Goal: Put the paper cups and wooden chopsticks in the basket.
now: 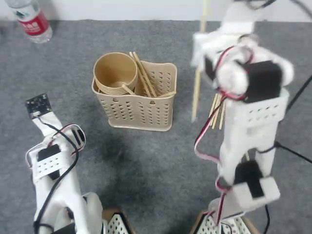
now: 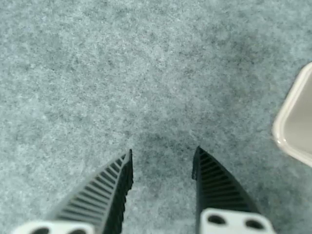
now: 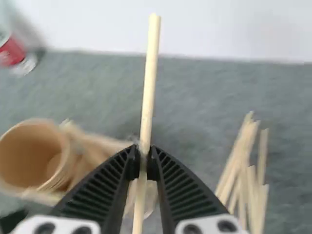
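- Fingers [image 3: 170, 183] of your right gripper [image 3: 140, 157] pinch a single wooden chopstick [image 3: 149, 73] near its middle. It stands almost upright, right of centre in the high view, probably so it can drop in end-first.
- Your left gripper [image 2: 163, 168] hangs with its ribbed black fingers spread over the grey carpet [image 2: 122, 73], lower left of the high view.
- At centre, the perforated beige plastic basket [image 1: 141, 109] already holds nested paper cups [image 1: 114, 73] and several sticks [image 1: 144, 73].
- Loose chopsticks [image 1: 216, 112] lie fanned just right of the held one.

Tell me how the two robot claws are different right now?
The left gripper is open and empty; the right gripper is shut on a wooden chopstick. The left gripper points down at carpet; the right gripper faces the basket and loose chopsticks. Both have black ribbed fingers.
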You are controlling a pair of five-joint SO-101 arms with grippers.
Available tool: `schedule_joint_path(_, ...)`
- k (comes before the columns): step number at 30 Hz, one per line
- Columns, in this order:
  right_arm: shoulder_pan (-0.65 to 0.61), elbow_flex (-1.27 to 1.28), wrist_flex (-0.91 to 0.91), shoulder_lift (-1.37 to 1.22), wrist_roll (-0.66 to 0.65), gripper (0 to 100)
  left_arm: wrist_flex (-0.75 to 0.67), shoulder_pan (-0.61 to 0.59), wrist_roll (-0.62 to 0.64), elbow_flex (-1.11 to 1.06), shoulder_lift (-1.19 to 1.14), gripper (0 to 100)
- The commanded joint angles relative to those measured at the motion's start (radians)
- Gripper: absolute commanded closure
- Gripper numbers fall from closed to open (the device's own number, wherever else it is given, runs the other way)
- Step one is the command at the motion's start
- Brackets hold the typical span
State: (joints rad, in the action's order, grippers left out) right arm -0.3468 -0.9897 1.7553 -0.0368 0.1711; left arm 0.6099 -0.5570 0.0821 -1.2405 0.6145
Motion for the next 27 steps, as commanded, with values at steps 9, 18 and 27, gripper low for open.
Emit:
schedule_joint_path(9,-0.15,0.112,-0.358,0.131,-0.135,99.1,-0.017,0.029,0.008,0.004,0.006,81)
schedule_joint_path(18,-0.22,0.206,-0.516,0.131,-0.158,99.1,-0.018,0.029,0.008,0.004,0.006,81)
schedule_joint_path(27,-0.216,0.546,-0.901,0.131,-0.265,99.1,-0.02,0.029,0.008,0.004,0.005,81)
